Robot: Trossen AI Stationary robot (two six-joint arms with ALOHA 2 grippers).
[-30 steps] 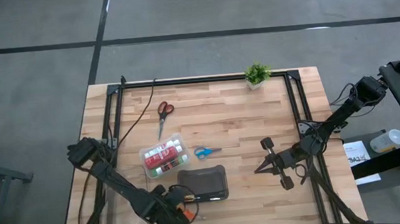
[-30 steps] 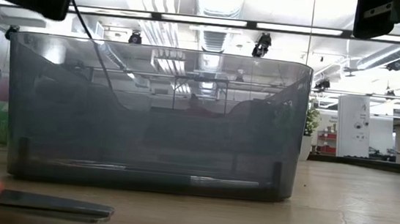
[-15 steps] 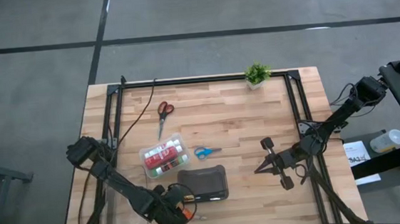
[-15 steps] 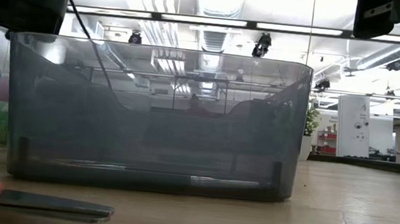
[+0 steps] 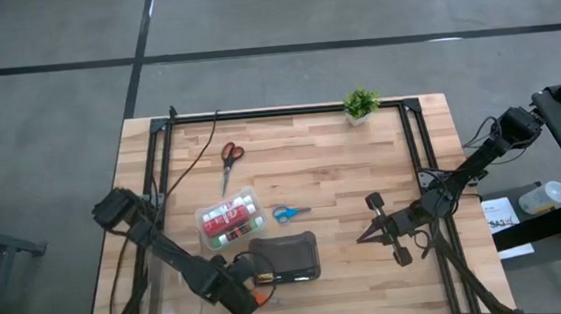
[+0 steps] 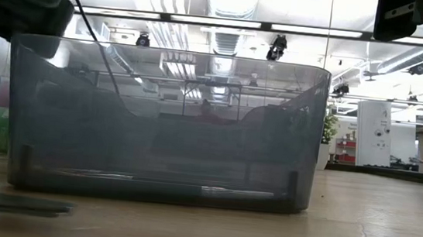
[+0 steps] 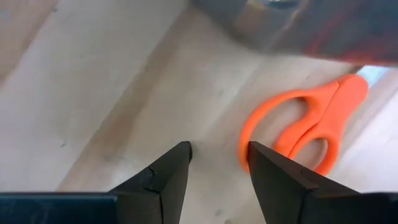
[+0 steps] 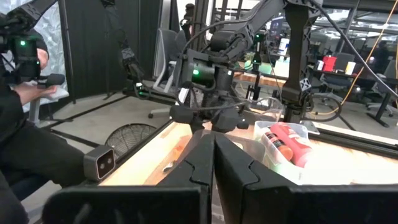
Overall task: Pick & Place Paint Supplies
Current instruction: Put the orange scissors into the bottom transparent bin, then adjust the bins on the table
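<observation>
The orange-handled scissors point(image 7: 300, 122) lie flat on the wood near the table's front edge, in front of the dark grey case point(image 5: 286, 259). My left gripper point(image 7: 219, 149) points down over them, open. One finger is at a handle loop and the other is over bare wood. In the high view my left gripper point(image 5: 243, 298) is just left of the orange handles point(image 5: 261, 297). The low view shows the scissors' blade point(image 6: 13, 203) and a bit of the orange handle. Red, white and green paint tubes lie in a clear box point(image 5: 230, 221). Blue scissors point(image 5: 290, 213) and red scissors point(image 5: 230, 156) lie flat farther back. My right gripper point(image 5: 364, 237) waits shut at mid-right. My left gripper meets the orange scissors with the tip of one finger point(image 7: 254, 151), at the outer edge of one handle loop point(image 7: 243, 135). The fingers come from above, pointing down. Nothing is between them. The scissors lie flat on the table.
The dark grey case point(image 6: 164, 122) stands close behind the scissors and fills the low view. A small potted plant point(image 5: 361, 104) stands at the far edge. A black frame point(image 5: 287, 110) runs round the table, and a cable point(image 5: 195, 159) lies at far left.
My left gripper has sunk toward the table and gone slightly toward the dark case, tipping a little; its fingers stay as wide apart. The orange scissors have slid along the table toward its left edge, so less of the blade and handle shows in the low view.
</observation>
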